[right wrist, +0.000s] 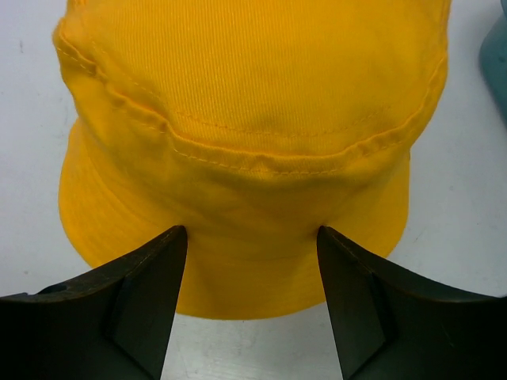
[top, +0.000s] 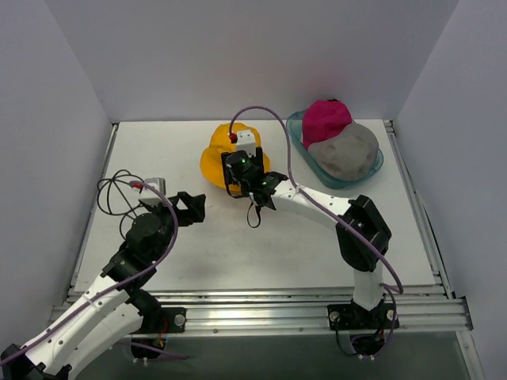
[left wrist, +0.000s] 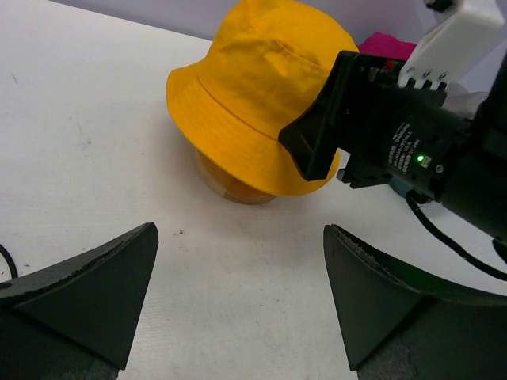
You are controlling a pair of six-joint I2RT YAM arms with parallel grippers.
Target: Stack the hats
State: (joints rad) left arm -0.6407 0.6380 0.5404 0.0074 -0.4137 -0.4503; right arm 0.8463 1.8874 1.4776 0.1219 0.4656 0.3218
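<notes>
- Currently at tabletop (top: 238, 245) middle-rear: mustard yellow hat (top: 215, 162), over a rounded stand (left wrist: 234, 188).
- Released: right end effector (right wrist: 252, 233), fingers flanking the brim.
- Released too: left end effector (left wrist: 238, 229), nearby.
- In teal tray (top: 375, 166): magenta hat (top: 325, 119) and grey hat (top: 344, 150), touching.

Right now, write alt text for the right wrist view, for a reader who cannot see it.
A yellow hat fills the frame in close-up, its brim showing between the spread black fingers of the open right gripper. White table shows at the sides, and a sliver of teal tray at the upper right edge.
</notes>
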